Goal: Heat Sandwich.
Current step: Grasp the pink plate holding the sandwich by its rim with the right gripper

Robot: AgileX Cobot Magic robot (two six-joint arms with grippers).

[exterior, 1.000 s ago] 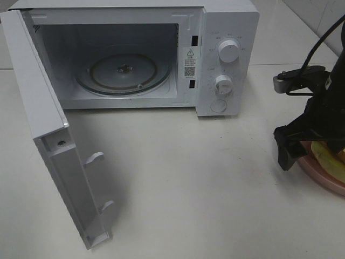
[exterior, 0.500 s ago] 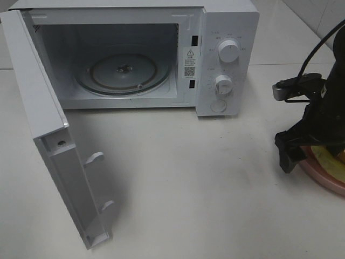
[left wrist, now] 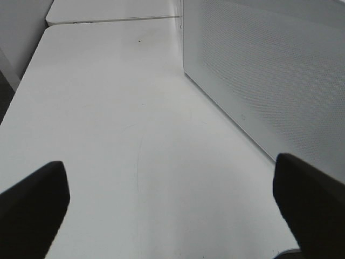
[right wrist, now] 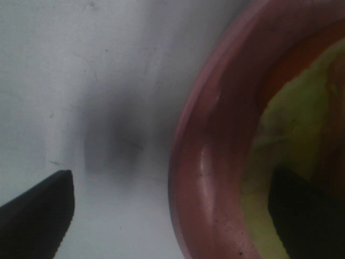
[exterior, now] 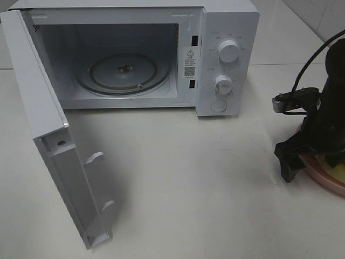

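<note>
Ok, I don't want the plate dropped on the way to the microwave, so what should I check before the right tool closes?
1. Microwave door open: ok.
2. Turntable bare: ok.
3. Right tool open: ok.
4. Right tool astride the rim of the plate, with the sandwich on the inner side: ok.
5. Right tool low enough to catch the rim: cannot tell.
6. Left tool open, holding nothing: ok.

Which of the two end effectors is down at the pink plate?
The right end effector: open, it straddles the rim of the pink plate. The left end effector hangs open beside the microwave.
</note>
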